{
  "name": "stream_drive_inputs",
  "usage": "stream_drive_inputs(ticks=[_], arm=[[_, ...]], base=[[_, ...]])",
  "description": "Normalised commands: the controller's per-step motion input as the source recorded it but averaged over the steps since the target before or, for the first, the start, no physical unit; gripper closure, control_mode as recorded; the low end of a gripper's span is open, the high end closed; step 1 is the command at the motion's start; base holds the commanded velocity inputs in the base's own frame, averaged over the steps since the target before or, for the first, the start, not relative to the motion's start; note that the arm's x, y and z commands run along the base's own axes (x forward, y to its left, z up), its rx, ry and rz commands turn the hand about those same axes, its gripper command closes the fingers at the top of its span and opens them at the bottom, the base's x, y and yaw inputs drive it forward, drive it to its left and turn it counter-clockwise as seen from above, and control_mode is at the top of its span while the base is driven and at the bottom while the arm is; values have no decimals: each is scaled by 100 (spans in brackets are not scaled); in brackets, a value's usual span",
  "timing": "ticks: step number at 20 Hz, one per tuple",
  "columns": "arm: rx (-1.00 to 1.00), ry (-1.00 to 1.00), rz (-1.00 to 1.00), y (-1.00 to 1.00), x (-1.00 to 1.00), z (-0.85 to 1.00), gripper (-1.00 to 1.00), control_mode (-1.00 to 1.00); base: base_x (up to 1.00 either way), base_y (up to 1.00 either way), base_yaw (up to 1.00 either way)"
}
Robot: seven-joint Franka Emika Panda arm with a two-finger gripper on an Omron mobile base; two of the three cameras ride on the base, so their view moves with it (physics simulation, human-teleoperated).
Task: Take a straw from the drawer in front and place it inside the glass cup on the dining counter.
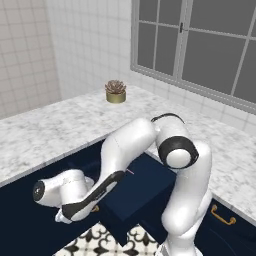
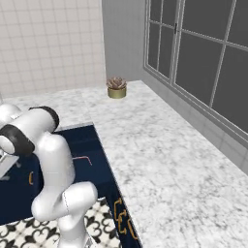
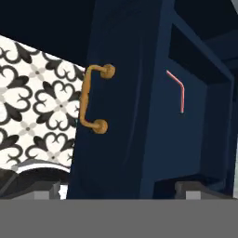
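- Left base view: the white arm [image 1: 150, 150] folded down from the lower right and reached low to the left, in front of the dark blue cabinets.
- The tool [image 1: 62, 216] sat at the arm's low left end; from here its jaws could not be made out.
- The drawer [image 1: 140, 187] stood pulled out, just right of the tool, its front facing the patterned floor tiles [image 1: 100, 242].
- A thin pink sliver of the straw [image 1: 131, 171] showed inside the drawer, up and right of the tool, mostly hidden by the forearm.
- The marble bench [image 1: 50, 130] ran above the drawer; a brass pot with a succulent [image 1: 116, 92] stood on it, well beyond the tool, near the tiled wall.
- A brass handle [image 1: 223, 215] showed on a cabinet front far right of the tool.
- Right base view: the arm [image 2: 48, 160] rose at lower left.
- The straw [image 2: 83, 159] lay on the open drawer's [image 2: 92, 145] dark floor, bent at one end, just beside the arm.
- The brass pot [image 2: 116, 88] stood far along the marble bench [image 2: 160, 160], by the window [image 2: 198, 53].
- Hand view: the tool [image 3: 119, 190] had its two tips spread wide apart at the bottom edge, gripping nothing, one on each side of the drawer front [image 3: 125, 116].
- The drawer's brass bar handle [image 3: 93, 100] lay ahead of the tool, apart from both tips.
- The straw [image 3: 179, 90] lay inside the drawer past the front panel, untouched.
- Patterned floor tiles [image 3: 37, 102] showed to the side of the handle.
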Motion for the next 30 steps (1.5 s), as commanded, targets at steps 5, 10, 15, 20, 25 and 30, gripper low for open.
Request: stream_drive_inputs(ticks=[5,10,15,20,25,30], arm=[[15,1,-3,-100,27,65,-100,-100],[18,20,-3,-87,74,18,-100,-100],[23,33,0,-40,65,-35,-100,-100],[19,29,0,-6,55,-45,-100,-100],[15,15,0,5,10,-42,-100,-100],[14,3,0,19,0,-35,-100,-100]], base=[[0,0,0],[0,0,0],[0,0,0],[0,0,0],[0,0,0],[0,0,0]])
